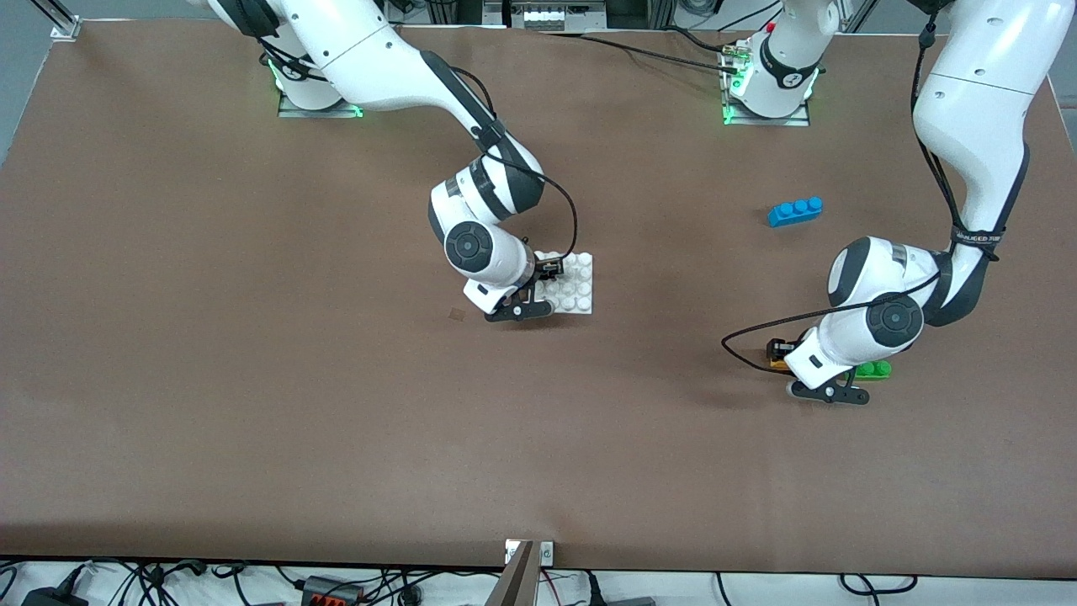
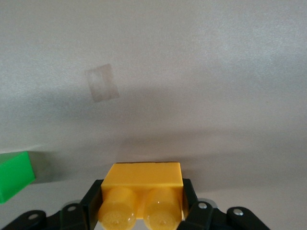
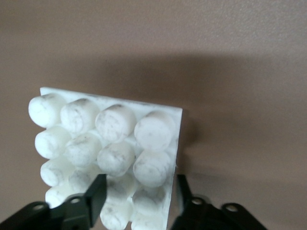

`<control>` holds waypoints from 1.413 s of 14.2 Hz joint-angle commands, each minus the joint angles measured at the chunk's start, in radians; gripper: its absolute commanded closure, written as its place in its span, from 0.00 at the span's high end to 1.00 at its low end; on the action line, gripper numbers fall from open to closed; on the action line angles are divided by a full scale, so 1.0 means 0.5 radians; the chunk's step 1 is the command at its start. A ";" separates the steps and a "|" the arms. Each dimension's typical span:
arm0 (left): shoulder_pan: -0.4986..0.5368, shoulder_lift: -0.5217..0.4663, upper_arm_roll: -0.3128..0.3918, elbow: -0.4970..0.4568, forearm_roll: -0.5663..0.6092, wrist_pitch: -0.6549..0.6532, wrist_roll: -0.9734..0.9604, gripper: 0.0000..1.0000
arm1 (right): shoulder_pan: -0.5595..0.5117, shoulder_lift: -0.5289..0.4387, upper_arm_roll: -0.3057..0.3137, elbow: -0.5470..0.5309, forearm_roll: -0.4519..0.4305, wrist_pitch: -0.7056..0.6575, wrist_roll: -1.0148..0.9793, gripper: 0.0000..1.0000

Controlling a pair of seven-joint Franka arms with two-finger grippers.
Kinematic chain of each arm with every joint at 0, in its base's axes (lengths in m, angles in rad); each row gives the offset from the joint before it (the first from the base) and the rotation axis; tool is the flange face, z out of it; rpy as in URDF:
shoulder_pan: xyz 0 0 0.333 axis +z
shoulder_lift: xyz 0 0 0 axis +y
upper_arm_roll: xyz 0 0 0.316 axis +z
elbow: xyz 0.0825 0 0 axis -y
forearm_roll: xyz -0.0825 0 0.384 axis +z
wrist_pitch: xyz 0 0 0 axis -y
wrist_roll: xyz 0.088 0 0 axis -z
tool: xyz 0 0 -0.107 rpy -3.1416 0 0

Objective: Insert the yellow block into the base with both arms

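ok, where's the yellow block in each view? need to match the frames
Front view: the yellow block peeks out under the left gripper, beside the green brick, toward the left arm's end of the table.
Left wrist view: yellow block fills the lower middle, clamped between the black fingers.
Right wrist view: not in it; only the white base shows.
Shared landmark: the green brick, beside the block in the front and left wrist views.

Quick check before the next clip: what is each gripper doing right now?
Left gripper: shut on the yellow block, at the table beside the green brick.
Right gripper: fingers astride the base's edge; grip cannot be told.
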 commanded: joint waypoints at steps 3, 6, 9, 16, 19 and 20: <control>0.024 -0.288 -0.241 -0.045 0.045 -0.422 -0.053 0.38 | -0.021 -0.213 -0.114 0.049 -0.006 -0.224 0.058 1.00; 0.045 -0.377 -0.323 -0.045 0.020 -0.592 -0.060 0.38 | -0.018 -0.447 -0.386 0.050 -0.085 -0.715 0.027 1.00; 0.116 -0.558 -0.477 -0.039 -0.151 -0.907 -0.047 0.36 | -0.018 -0.658 -0.592 0.050 -0.465 -1.163 -0.113 1.00; -0.001 -0.614 -0.593 0.362 -0.189 -1.404 -0.069 0.33 | -0.039 -1.042 -1.150 0.056 -0.562 -1.844 -0.773 1.00; -0.007 -0.614 -0.631 0.387 -0.204 -1.411 -0.047 0.33 | -0.061 -1.089 -1.347 0.150 -0.598 -1.910 -0.994 1.00; -0.037 -0.614 -0.631 0.387 -0.204 -1.396 -0.050 0.33 | -0.076 -1.089 -1.387 0.212 -0.665 -1.916 -1.016 1.00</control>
